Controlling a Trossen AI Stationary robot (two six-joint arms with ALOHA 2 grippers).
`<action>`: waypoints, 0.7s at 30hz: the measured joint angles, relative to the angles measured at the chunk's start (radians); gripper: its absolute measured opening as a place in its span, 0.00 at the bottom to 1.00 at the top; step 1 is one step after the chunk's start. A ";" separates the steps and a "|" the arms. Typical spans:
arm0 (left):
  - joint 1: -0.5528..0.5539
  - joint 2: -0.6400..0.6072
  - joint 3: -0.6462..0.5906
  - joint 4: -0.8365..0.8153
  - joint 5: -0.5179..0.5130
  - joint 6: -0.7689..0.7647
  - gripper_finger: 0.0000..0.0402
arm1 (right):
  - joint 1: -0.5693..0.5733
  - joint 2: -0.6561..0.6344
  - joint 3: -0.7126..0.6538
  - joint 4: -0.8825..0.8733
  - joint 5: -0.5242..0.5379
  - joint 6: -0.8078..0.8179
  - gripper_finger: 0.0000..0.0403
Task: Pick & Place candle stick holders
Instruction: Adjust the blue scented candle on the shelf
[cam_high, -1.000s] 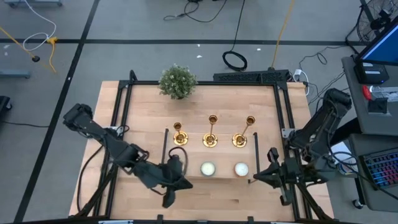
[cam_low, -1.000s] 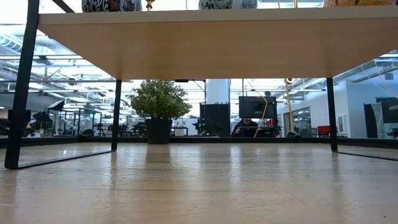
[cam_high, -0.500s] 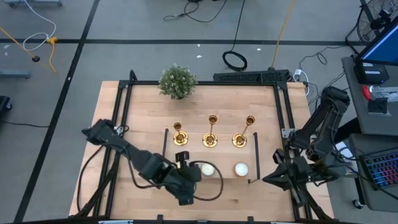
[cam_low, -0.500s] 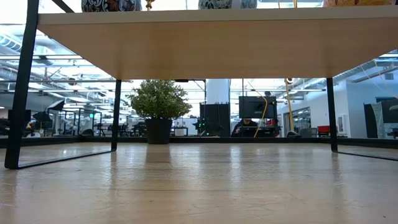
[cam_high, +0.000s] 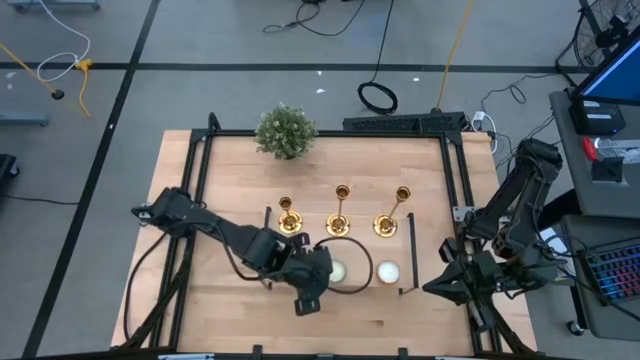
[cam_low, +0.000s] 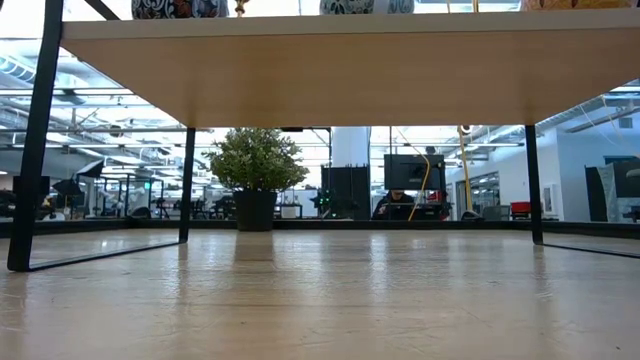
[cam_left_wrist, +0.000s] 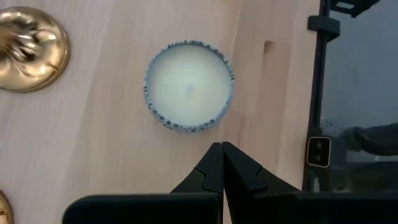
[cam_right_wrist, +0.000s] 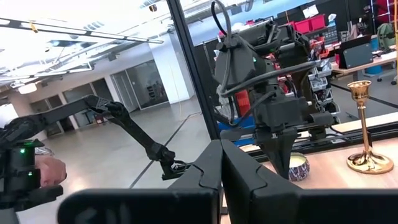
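Three candle stick holders (cam_high: 340, 216) stand beyond the left gripper (cam_left_wrist: 221, 163); its closed jaws should open before descending.

Wooden table (cam_high: 230, 190) with three gold candlesticks (cam_high: 339, 212), three candles (cam_high: 387, 271), potted plant (cam_high: 285, 131).

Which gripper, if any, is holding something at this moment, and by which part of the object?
Neither. The left gripper is shut on nothing above a candle; the right gripper is shut and empty at the table's edge.
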 joint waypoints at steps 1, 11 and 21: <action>0.003 0.000 0.000 -0.006 0.006 0.003 0.00 | 0.000 0.000 0.000 0.000 0.000 0.000 0.00; 0.027 0.003 0.000 -0.012 0.025 0.051 0.00 | 0.000 0.000 0.000 0.000 -0.001 0.000 0.00; 0.036 0.022 0.000 -0.030 0.052 0.073 0.00 | 0.000 0.000 0.000 0.000 -0.001 0.000 0.00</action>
